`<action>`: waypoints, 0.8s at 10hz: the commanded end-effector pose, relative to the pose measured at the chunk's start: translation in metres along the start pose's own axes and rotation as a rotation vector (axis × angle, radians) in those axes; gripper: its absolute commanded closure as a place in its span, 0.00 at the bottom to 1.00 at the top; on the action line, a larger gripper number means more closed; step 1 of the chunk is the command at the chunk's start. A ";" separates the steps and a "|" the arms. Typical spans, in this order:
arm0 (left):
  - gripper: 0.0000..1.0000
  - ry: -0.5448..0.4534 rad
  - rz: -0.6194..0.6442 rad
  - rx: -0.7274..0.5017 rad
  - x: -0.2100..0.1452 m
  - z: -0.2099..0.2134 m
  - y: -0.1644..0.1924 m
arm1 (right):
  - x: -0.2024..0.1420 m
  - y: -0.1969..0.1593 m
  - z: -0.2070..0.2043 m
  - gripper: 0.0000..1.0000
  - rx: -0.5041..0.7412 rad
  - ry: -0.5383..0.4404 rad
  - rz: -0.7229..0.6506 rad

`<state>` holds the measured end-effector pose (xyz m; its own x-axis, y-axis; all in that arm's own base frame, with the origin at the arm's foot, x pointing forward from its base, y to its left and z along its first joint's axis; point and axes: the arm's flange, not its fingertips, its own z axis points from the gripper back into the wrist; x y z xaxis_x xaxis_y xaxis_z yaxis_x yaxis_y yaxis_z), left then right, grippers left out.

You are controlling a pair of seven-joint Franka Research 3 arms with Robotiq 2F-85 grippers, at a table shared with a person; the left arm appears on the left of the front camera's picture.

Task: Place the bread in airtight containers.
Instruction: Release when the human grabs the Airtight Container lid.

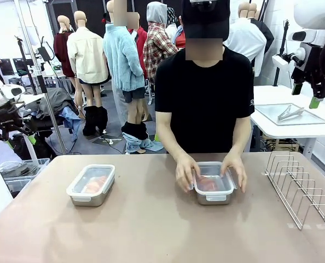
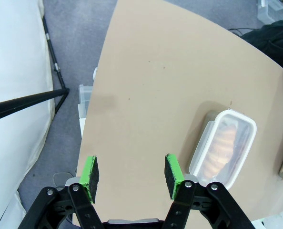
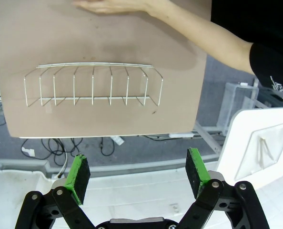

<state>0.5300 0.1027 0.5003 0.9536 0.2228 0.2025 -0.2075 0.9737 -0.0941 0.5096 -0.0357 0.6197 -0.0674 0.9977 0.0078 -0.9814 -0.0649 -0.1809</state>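
Left tub: a steel container [image 1: 91,184] sits at the lower left of the front view, its clear lid on top. In the left wrist view it lies at the right [image 2: 223,149].
Bread in left tub: a golden roll [image 2: 220,146] shows through the lid.
Right tub: a second steel container [image 1: 213,183] sits just right of the middle of the front view, lid on.
Bread in right tub: a brownish roll [image 1: 209,183] shows through its lid.
Person's hands: one hand [image 1: 186,171] rests on the left side of the right tub and the other hand [image 1: 234,171] on its right side.
Left gripper: [image 2: 132,177] up over the table edge at the bottom of its wrist view, jaws apart, holding nothing.
Right gripper: [image 3: 138,176] off the table near the wire rack [image 3: 93,84], jaws wide apart, holding nothing.
Table: tan and smooth [image 1: 151,230].
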 end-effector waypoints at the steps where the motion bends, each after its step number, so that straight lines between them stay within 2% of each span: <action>1: 0.28 -0.006 0.006 0.018 -0.001 0.002 0.000 | 0.000 -0.001 0.000 0.00 0.009 0.006 -0.001; 8: 0.28 -0.006 0.006 0.018 -0.001 0.002 0.000 | 0.000 -0.001 0.000 0.00 0.009 0.006 -0.001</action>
<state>0.5300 0.1027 0.5003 0.9536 0.2228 0.2025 -0.2075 0.9737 -0.0941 0.5096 -0.0357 0.6197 -0.0674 0.9977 0.0078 -0.9814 -0.0649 -0.1809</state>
